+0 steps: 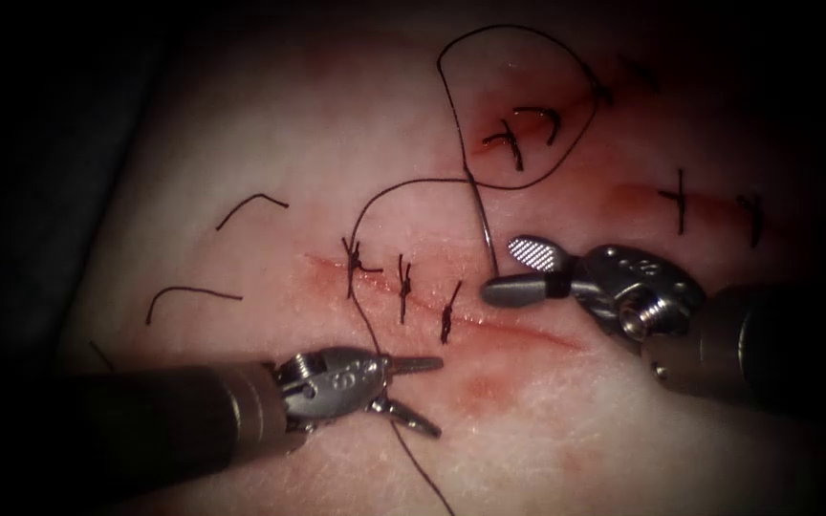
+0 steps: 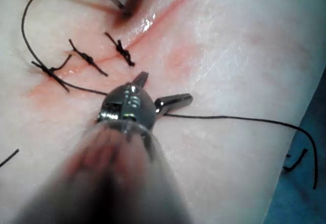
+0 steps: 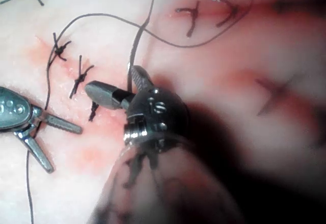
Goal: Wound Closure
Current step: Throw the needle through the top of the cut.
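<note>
A: Left tool (image 1: 418, 397)?
B: Jaws spread, holding nothing; thread (image 1: 375, 334) runs between them, below the cut (image 1: 489, 325).
A: Needle?
B: Needle (image 1: 482, 229) stands just above the cut's right part; can't tell if its tip is in tissue (image 1: 270, 143).
A: Right tool (image 1: 518, 270)?
B: Jaws spread beside the needle, gripping nothing.

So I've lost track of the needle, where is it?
In the endoscope view, the needle stands above the right part of the stitched cut, its lower end at the right gripper's open jaws.
</note>
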Motion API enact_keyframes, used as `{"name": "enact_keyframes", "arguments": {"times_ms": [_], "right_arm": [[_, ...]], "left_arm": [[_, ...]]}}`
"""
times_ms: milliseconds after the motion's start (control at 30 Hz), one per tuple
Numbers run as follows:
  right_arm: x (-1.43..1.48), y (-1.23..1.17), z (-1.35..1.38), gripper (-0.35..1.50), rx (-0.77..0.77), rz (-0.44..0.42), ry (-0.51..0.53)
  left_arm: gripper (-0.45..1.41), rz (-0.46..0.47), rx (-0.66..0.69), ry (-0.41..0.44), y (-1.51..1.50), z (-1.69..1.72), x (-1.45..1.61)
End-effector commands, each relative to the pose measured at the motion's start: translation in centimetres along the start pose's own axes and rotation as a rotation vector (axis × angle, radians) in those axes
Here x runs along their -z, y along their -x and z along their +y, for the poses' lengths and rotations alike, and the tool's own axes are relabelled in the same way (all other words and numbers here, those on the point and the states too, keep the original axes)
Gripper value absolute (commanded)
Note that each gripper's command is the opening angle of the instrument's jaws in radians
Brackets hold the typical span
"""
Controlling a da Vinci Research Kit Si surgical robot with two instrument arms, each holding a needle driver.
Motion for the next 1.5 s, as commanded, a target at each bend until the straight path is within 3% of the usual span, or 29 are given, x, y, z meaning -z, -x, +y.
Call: {"name": "enact_keyframes", "arguments": {"times_ms": [33, 267, 333, 367, 533, 633, 667, 700, 733, 1033, 1100, 1233, 1400, 1433, 1500], "right_arm": [[-0.16, 0.07, -0.04, 1.33, 0.004, 0.001, 0.018], [-0.26, 0.08, 0.05, 1.33, 0.022, 0.001, 0.088], [-0.28, 0.09, 0.06, 1.41, 0.022, 0.002, 0.102], [-0.27, 0.11, 0.07, 1.41, 0.024, 0.002, 0.105], [-0.29, 0.12, 0.07, 1.31, 0.02, 0.005, 0.139], [-0.35, 0.12, 0.08, 0.94, 0.02, -0.008, 0.146], [-0.39, 0.12, 0.1, 0.34, 0.032, -0.025, 0.158], [-0.41, 0.12, 0.11, -0.08, 0.044, -0.034, 0.167], [-0.43, 0.12, 0.12, -0.35, 0.049, -0.041, 0.179], [-0.47, 0.03, 0.23, -0.35, 0.103, -0.079, 0.237], [-0.42, -0.05, 0.22, -0.35, 0.098, -0.08, 0.192], [-0.27, -0.29, 0.14, -0.35, 0.077, -0.007, 0.154], [-0.11, -0.43, 0.0, -0.35, 0.063, 0.006, 0.148], [-0.11, -0.42, -0.02, -0.08, 0.04, 0.006, 0.133], [-0.12, -0.38, -0.04, 0.93, -0.043, 0.015, 0.09]], "left_arm": [[0.39, 0.001, 0.007, 0.002, 0.03, -0.01, -0.08], [0.39, 0.027, -0.006, -0.007, -0.07, -0.01, -0.02], [0.39, 0.035, -0.009, -0.01, -0.1, 0.0, -0.01], [0.46, 0.057, -0.008, -0.019, -0.16, 0.01, -0.01], [0.41, 0.092, -0.019, -0.035, -0.22, 0.03, -0.01], [0.41, 0.09, -0.021, -0.034, -0.19, 0.05, 0.01], [0.41, 0.09, -0.021, -0.034, -0.19, 0.04, 0.02], [0.41, 0.09, -0.021, -0.034, -0.19, 0.05, 0.02], [0.41, 0.09, -0.021, -0.034, -0.19, 0.05, 0.02], [0.41, 0.089, -0.021, -0.034, -0.19, 0.08, 0.04], [0.41, 0.089, -0.021, -0.033, -0.19, 0.08, 0.05], [0.41, 0.089, -0.021, -0.03, -0.18, 0.07, 0.06], [0.39, 0.088, -0.022, -0.032, -0.17, 0.07, 0.08], [0.39, 0.088, -0.022, -0.032, -0.17, 0.07, 0.08], [0.39, 0.088, -0.022, -0.032, -0.17, 0.07, 0.08]]}}
